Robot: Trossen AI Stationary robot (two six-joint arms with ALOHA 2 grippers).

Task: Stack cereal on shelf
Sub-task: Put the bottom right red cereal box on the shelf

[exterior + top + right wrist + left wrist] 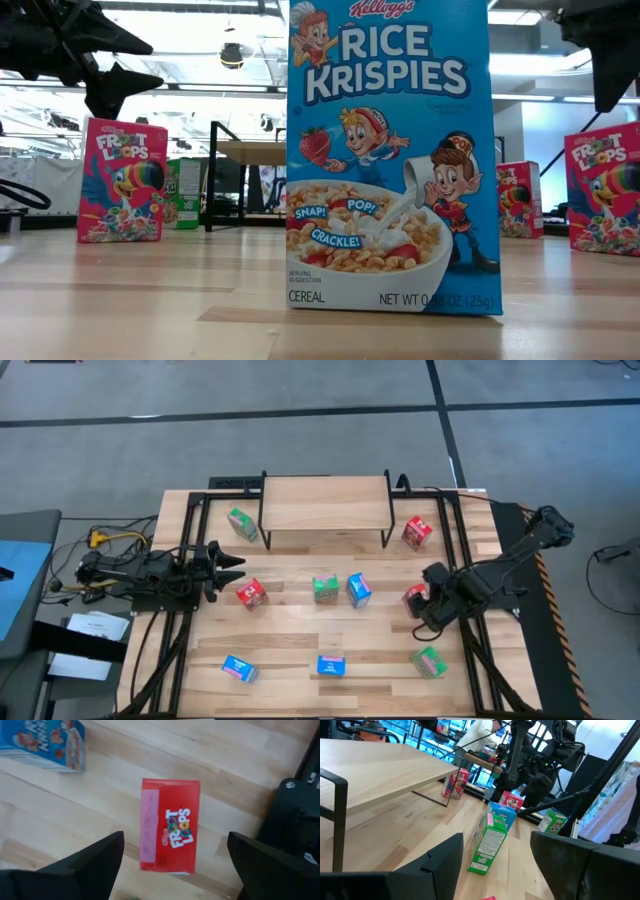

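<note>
Right tool [172, 857] hangs wide open, empty, above a red box [170, 826] right of the shelf [325, 503]; left tool [232, 563], part-open, holds nothing.

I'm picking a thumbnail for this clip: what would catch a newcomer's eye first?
The blue Rice Krispies box fills the low view, standing upright right before the camera. From above, small cereal boxes lie scattered over the table around the bare shelf. The right gripper hangs open over a red Froot Loops box.

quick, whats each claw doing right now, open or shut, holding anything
Left claw: open, holding nothing, near a red cardboard cereal box.
Right claw: open, holding nothing, above a red Froot Loops box.
</note>
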